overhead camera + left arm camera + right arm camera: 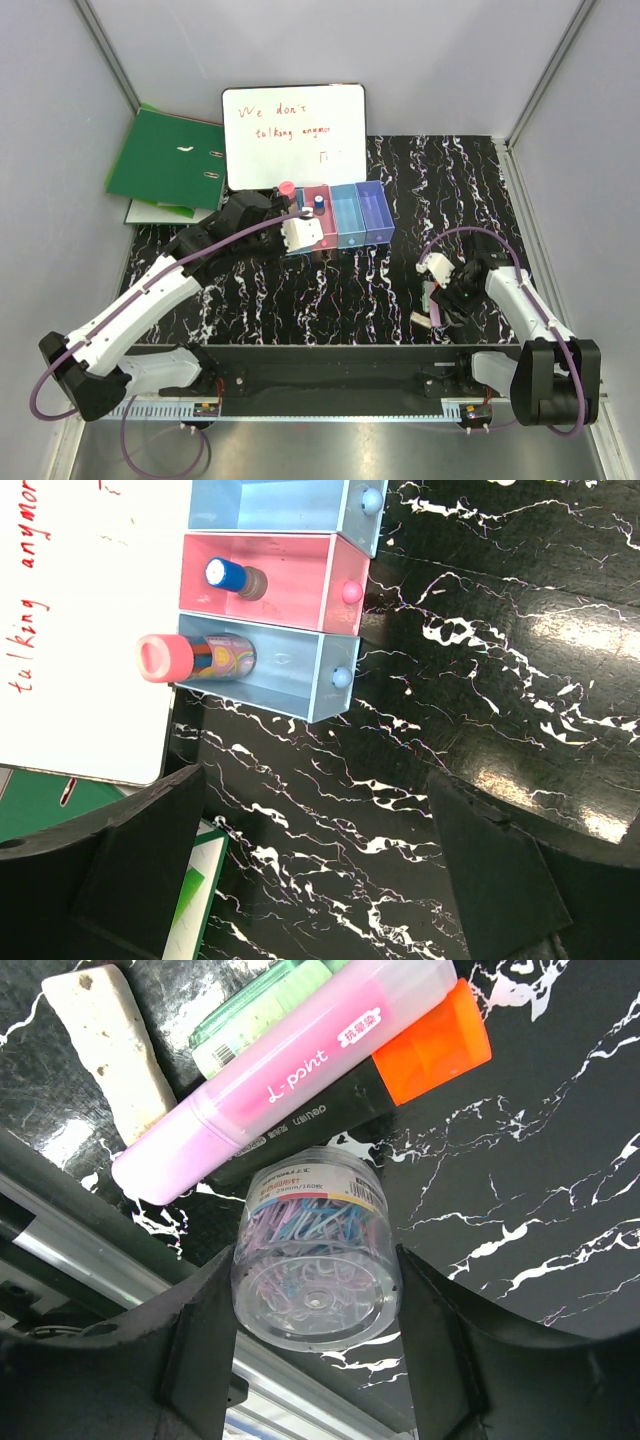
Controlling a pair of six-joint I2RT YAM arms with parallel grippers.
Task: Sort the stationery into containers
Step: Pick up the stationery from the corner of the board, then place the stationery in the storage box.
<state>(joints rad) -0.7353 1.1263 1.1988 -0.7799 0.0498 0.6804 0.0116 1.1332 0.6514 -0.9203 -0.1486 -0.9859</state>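
The containers (pixel 352 214) are a row of joined bins in front of the whiteboard. A pink-capped cylinder (pixel 195 658) stands in the left light blue bin (pixel 300 685), and a blue-capped tube (pixel 228 576) is in the pink bin (pixel 300 585). My left gripper (pixel 318 780) hovers open and empty over the table just left of the bins. My right gripper (pixel 315 1253) has both fingers against the sides of a clear round pot (pixel 315 1290) of paper clips, near the table's front right. Beside the pot lie a pink highlighter (pixel 290 1070), a green stick (pixel 255 1015), an orange-capped black marker (pixel 430 1045) and a pale bar (pixel 110 1045).
A whiteboard with red writing (pixel 293 135) leans at the back, and a green ring binder (pixel 165 160) lies at the back left. A metal rail (pixel 60 1250) runs along the table's near edge, right behind the right gripper. Grey walls enclose both sides.
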